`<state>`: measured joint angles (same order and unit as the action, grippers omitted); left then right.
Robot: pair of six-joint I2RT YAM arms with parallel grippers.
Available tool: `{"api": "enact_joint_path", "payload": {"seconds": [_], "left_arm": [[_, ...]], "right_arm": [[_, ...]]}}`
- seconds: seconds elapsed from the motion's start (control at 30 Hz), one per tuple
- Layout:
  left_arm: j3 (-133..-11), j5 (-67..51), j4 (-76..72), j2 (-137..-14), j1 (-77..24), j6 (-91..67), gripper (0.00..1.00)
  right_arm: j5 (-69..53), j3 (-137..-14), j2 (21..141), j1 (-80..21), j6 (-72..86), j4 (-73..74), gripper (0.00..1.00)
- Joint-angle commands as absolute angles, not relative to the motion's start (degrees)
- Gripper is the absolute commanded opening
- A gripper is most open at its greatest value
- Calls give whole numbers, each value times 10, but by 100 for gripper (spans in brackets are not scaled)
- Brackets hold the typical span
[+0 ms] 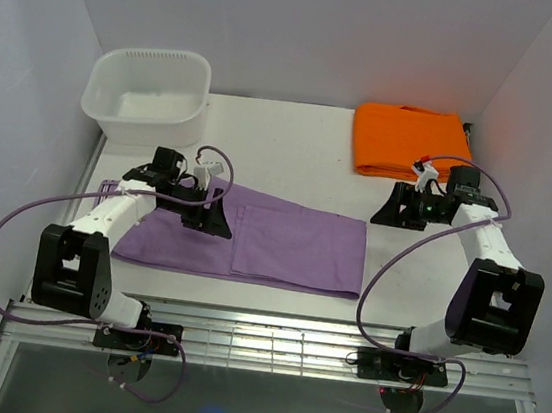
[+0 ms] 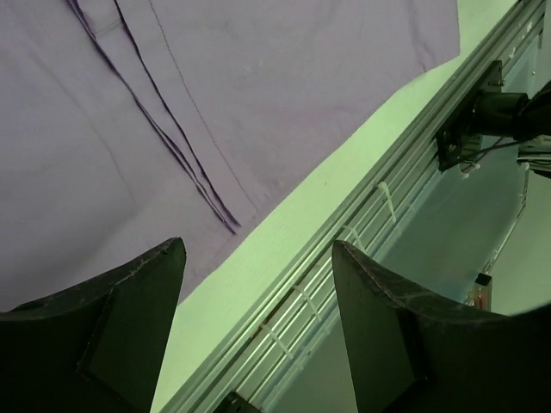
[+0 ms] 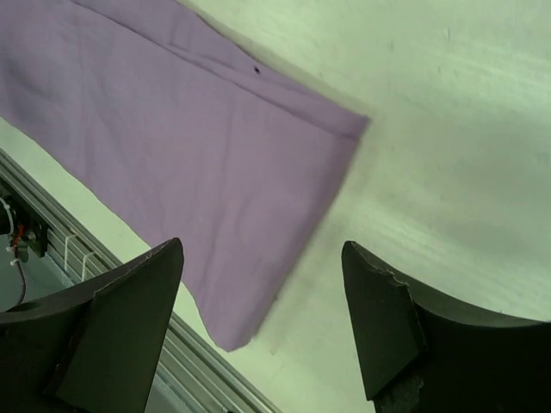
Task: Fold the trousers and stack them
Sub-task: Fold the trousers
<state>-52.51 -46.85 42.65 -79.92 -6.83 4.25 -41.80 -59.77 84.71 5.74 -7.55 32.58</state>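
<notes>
Desk (image 1: 302, 154): white, carrying everything; the folding is happening on its near half.
Trousers (image 1: 296, 249): lilac, lying flat as a long rectangle across the near middle of the desk, between the two arms. Layered edges and a step in the cloth show that at least one fold is in. I judge the task roughly half done, since the bundle looks too long and probably wants another fold across its length before stacking.
Tub (image 1: 149, 95): white, at the far left corner, apparently empty and well apart from the trousers.
Orange cloth (image 1: 410, 142): folded, at the far right. It is likely the stack's base, and nothing lilac lies on it yet.
Left pincer (image 2: 258, 248): spread wide and holding nothing, poised over the trousers' left part near the front rail.
Right pincer (image 3: 263, 248): likewise gaping and empty, above bare desk just beside the trousers' right end.
</notes>
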Motion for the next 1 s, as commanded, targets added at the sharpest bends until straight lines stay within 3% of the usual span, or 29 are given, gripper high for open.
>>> {"api": "enact_joint_path", "payload": {"seconds": [0.0, 0.67, 0.73, 0.97], "left_arm": [[-526, -425, 331, -826, -91, -47, 79], [-569, -431, 268, -1013, -172, -100, 71], [-580, -439, 265, -1024, -173, -104, 68], [-591, -436, 272, -1018, -175, -102, 43]], "right_arm": [[-385, -575, 849, 80, -155, 423, 80], [-382, -537, 904, 100, -156, 413, 81], [-382, -530, 902, 100, -156, 412, 80], [-380, -526, 904, 100, -159, 408, 80]]}}
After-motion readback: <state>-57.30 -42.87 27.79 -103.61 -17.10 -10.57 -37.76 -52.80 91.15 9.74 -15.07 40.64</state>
